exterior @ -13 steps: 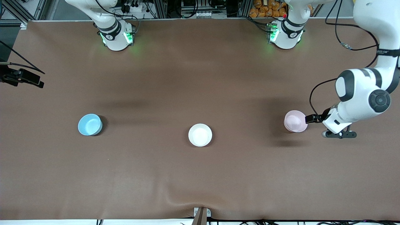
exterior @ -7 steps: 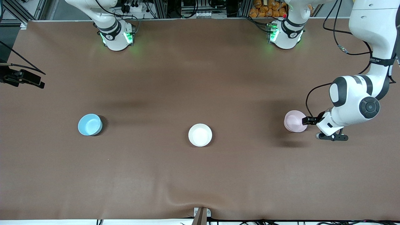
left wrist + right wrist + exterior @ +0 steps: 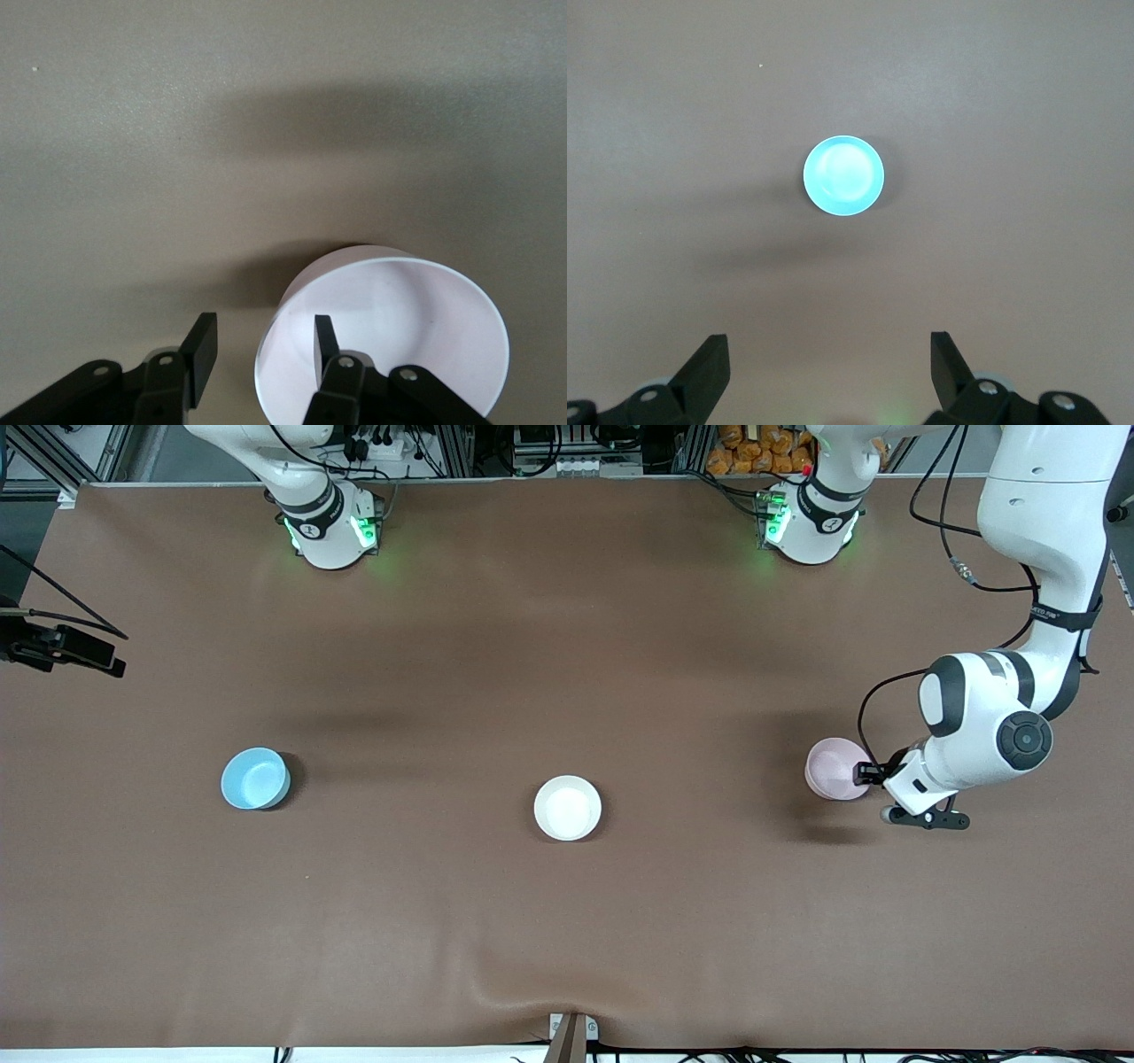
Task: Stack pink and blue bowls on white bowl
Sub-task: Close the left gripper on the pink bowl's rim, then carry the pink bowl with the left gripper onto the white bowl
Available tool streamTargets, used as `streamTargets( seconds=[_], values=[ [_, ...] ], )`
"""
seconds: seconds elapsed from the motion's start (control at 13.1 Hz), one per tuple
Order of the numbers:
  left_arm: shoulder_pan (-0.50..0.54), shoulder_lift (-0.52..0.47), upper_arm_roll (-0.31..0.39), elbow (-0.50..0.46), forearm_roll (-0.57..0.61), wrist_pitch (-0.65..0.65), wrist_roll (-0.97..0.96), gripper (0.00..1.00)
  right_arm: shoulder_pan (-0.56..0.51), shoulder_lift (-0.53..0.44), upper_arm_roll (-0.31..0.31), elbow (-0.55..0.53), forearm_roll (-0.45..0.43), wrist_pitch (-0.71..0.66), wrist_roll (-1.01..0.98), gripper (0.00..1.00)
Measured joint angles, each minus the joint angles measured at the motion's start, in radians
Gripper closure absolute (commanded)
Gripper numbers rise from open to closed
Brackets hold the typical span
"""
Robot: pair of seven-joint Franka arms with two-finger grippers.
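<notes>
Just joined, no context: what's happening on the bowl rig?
The left gripper is open astride the rim of the glossy pale pink bowl, one finger inside and one outside, the bowl on the table at the left arm's end. The right gripper hangs open high over the light blue bowl. The white bowl sits unstacked between them.

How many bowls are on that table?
3, none hidden. The blue bowl sits toward the right arm's end, the white bowl mid-table, the pink bowl toward the left arm's end, its rim between the left gripper's open jaws.
</notes>
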Motion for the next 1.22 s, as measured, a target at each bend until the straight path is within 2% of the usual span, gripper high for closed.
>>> streamTargets(
  seconds=[0.15,0.38,0.69,1.22],
  values=[
    [0.000,0.000,0.000,-0.001,0.000,0.000,0.000,0.67,0.000,0.000,0.000,0.000,0.000,0.000,0.000,0.00],
    [0.000,0.000,0.000,-0.002,0.000,0.000,0.000,0.87,0.000,0.001,0.000,-0.001,0.000,0.000,0.000,0.00],
    [0.000,0.000,-0.001,-0.002,0.000,0.000,0.000,1.00,0.000,0.003,0.002,-0.002,0.000,0.000,-0.002,0.00],
    [0.000,-0.027,-0.027,0.017,0.000,-0.034,-0.023,1.00,0.000,0.009,0.002,-0.002,0.000,0.000,-0.003,0.00]
  ],
)
